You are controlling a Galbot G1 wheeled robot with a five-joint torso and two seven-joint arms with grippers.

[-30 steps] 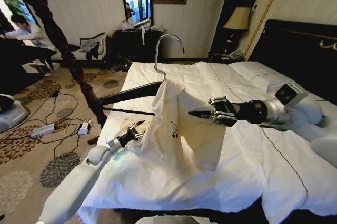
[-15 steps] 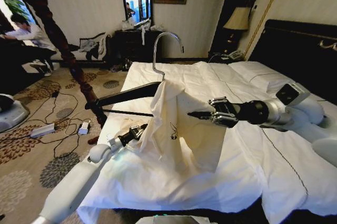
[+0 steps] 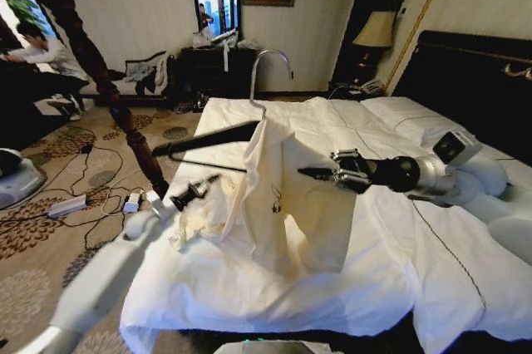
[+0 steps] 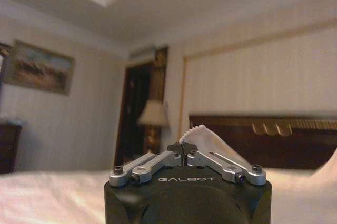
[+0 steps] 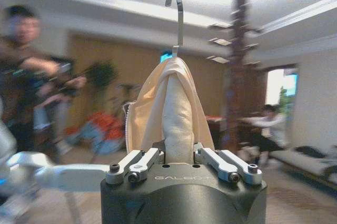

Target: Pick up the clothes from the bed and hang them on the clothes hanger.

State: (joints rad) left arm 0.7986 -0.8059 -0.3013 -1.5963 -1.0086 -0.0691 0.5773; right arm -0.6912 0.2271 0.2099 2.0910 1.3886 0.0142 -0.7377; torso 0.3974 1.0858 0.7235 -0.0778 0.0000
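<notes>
Slippage threatens: left hand [image 3: 202, 184] pinches the clothes [image 3: 283, 196] by one edge, right hand [image 3: 317, 174] grips the clothes hanger [image 3: 218, 138] through them; uneven pulling could unseat them.

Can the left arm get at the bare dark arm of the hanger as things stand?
Probably yes: the hanger's bare arm sticks out uncovered just above the left tool, nothing between. But that tool is shut on the garment edge.

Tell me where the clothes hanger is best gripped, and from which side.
Probably the bare dark arm of the clothes hanger, approached from the robot's left and closing across the slim bar. That arm sticks out clear of the cream garment, which covers the other arm, and the silver hook should stay free for hanging.
</notes>
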